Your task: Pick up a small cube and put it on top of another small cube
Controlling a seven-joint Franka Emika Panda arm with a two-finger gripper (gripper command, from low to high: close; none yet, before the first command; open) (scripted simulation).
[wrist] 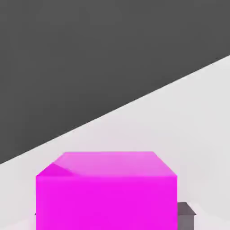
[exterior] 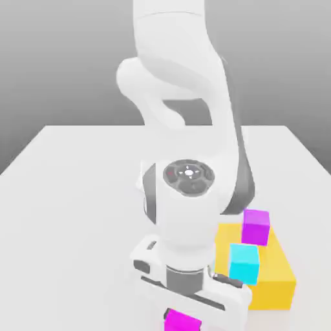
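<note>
You're down low at the front of the tabletop (exterior: 71,168), arm folded over and the pincer (exterior: 184,310) reaching straight down at six o'clock in the exterior view, right over the small magenta cube (exterior: 181,321) that peeks out beneath the hand. In the hand view that same cube (wrist: 107,193) sits big and square right under the camera, with a grey fingertip (wrist: 186,211) just beside its flank. The jaws look drawn in narrow around the cube, but whether they have actually bitten and hold it you can't tell from here; the cube seems to rest on the tabletop, so call it a grasp in the making, not a lift. Now look to four o'clock from the hand: the yellow block (exterior: 271,271) lies there, and on it stand the cyan cube (exterior: 244,262) nearer you and the second magenta cube (exterior: 256,226) behind it, toward two o'clock. That second magenta one is your landing spot. So the score so far: approach done, closing under way, nothing raised, nothing stacked. Left for you, by my reckoning: secure the hold, lift clear, carry over past the cyan cube without clipping it, and set the load squarely on top of its twin. The cyan neighbour sits close, so mind your path in.
</note>
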